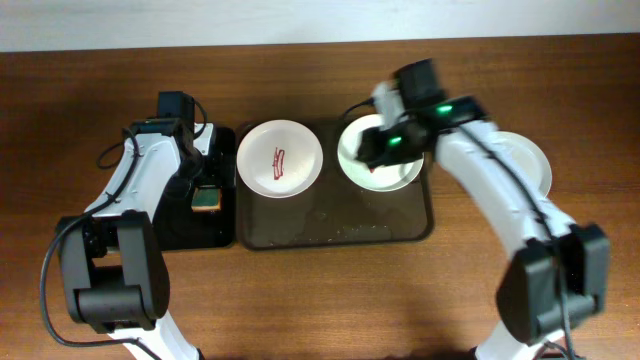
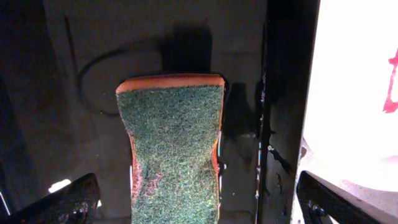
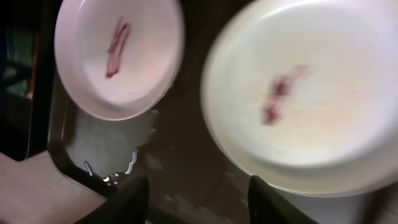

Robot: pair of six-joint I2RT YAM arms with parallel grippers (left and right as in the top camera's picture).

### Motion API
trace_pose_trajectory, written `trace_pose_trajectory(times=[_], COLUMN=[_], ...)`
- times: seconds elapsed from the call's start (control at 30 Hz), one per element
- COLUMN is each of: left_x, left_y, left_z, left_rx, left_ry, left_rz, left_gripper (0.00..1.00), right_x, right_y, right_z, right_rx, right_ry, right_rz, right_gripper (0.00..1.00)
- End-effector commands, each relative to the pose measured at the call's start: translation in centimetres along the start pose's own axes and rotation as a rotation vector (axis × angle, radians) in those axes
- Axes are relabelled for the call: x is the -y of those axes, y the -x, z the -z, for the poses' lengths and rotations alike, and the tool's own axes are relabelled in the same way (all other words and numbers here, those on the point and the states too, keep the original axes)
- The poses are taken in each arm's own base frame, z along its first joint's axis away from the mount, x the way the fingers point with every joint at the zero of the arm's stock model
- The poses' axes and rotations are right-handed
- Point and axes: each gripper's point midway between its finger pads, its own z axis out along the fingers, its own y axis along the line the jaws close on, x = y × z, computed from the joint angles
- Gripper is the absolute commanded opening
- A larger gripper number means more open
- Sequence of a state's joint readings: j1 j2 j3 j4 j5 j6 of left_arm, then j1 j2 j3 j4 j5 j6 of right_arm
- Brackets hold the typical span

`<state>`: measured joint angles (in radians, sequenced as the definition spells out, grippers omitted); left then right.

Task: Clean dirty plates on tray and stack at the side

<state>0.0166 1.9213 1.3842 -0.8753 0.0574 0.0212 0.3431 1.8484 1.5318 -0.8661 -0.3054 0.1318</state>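
Roughly a third was judged done. One clean-looking plate [image 1: 528,160] lay on the table right of the tray [image 1: 340,232], partly hidden by the right arm. Two smeared plates were noted on the tray: left plate [image 1: 280,158] and right plate [image 1: 400,178]. The right gripper [image 3: 200,198] was held above the right plate, jaws apart, nothing between them. The left gripper [image 2: 199,202] was spread wide astride the sponge [image 2: 171,137] on the black tray [image 1: 215,230], unclamped. Wiping and stacking of both were judged outstanding.
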Motion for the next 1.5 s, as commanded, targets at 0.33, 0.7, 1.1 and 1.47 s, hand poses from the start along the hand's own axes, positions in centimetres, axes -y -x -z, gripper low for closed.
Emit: trace_pose_trajectory(times=[0.33,0.7,1.1,1.47], left_x=[0.1,0.1,0.1,0.1], left_y=[0.6,0.6,0.5,0.5], left_z=[1.0,1.0,1.0,1.0], left_rx=[0.03,0.03,0.026,0.024], left_ry=[-0.017,-0.017,-0.017,-0.017], left_rz=[0.014,0.014,0.014,0.014], left_gripper=[0.99,0.99,0.99,0.99], right_x=[-3.9,-3.1,-2.5,-0.9], right_y=[0.3,-0.2,-2.5,-6.3], right_z=[-9.8,-13.1,-13.2,-12.2], right_rx=[0.014,-0.007,-0.098,-0.243], right_ry=[-0.082,-0.087,-0.116,-0.199], right_rz=[-0.051,-0.13,-0.163,-0.189], right_gripper=[0.51,0.46,0.07,0.06])
